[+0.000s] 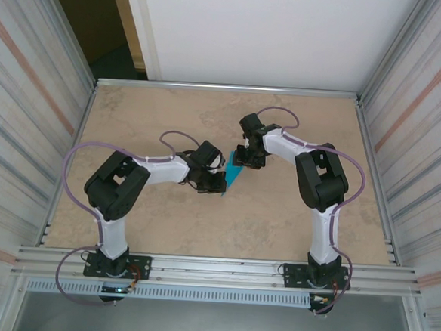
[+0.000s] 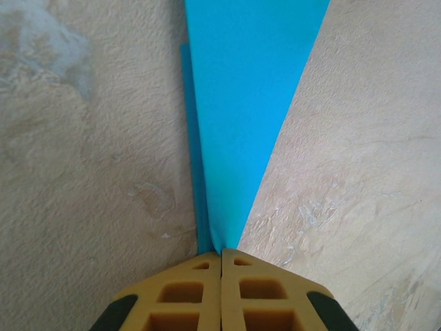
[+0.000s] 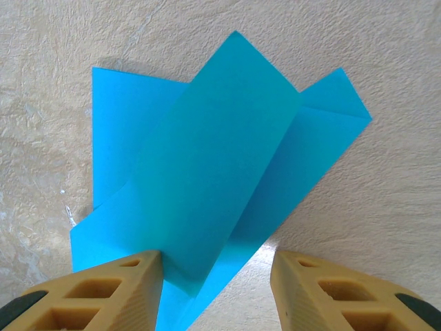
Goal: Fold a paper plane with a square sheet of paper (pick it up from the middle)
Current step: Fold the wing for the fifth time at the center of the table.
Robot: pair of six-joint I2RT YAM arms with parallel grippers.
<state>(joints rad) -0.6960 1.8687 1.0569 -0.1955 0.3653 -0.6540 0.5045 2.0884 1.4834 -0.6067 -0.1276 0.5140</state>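
Left wrist: left gripper pinched the paper plane at its tip; right gripper, fingers apart, needed to flatten the raised flap squarely.

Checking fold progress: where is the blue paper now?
The paper sits mid-table in the top view, its narrow end pinched by the left gripper, the open right gripper over it.

Paper running off top edge in left wrist view; narrow end disappearing between pressed-together fingers of left gripper; right wrist view: raised flap covering layers beneath, bottom corner running off frame.
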